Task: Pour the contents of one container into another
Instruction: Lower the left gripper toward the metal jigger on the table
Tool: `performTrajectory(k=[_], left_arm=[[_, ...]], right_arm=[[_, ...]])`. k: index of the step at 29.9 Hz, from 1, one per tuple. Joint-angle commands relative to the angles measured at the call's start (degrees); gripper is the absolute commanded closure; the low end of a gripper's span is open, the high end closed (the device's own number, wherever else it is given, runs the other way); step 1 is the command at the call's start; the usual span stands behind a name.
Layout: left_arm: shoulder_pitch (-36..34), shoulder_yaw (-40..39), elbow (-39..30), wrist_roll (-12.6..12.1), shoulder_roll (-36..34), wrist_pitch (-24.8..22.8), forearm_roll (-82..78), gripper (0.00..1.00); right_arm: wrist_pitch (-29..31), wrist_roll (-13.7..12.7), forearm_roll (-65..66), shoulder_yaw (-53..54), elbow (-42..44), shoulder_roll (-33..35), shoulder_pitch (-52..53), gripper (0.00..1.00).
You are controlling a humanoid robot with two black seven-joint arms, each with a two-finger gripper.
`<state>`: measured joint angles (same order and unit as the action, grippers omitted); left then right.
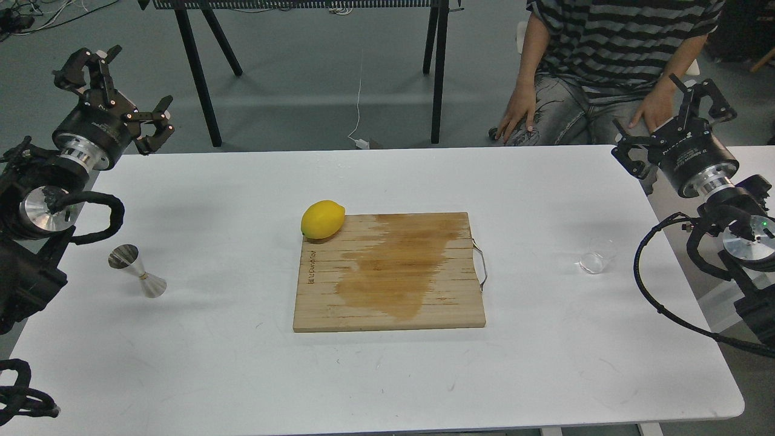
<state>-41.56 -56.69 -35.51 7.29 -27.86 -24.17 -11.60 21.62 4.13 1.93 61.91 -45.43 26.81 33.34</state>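
A tiny clear glass cup (594,257) stands upright on the white table (242,363) at the right. A shiny steel jigger (137,270) stands on the table at the left, its wide mouth facing up. My left gripper (115,91) is raised above the table's far left corner, fingers spread open, holding nothing. My right gripper (672,121) hovers over the far right corner, also open and holding nothing. Both grippers are well away from the cup and the jigger.
A wooden cutting board (390,272) with a dark wet stain lies in the table's middle, a yellow lemon (323,219) at its far left corner. A person in a striped shirt (611,54) sits behind the table at the right.
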Motion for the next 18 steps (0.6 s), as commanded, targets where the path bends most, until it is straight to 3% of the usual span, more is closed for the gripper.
performTrajectory(k=[1, 18], left_arm=[[0.0, -0.2, 0.0, 0.2, 0.1, 0.1, 0.0, 0.0], [-0.3, -0.5, 0.0, 0.8, -0.4, -2.8, 0.1, 0.0]], right_arm=[[0.0, 0.0, 0.0, 0.1, 0.0, 0.0, -0.1, 0.01], [-0.1, 0.0, 0.0, 0.2, -0.2, 0.2, 0.1, 0.01]])
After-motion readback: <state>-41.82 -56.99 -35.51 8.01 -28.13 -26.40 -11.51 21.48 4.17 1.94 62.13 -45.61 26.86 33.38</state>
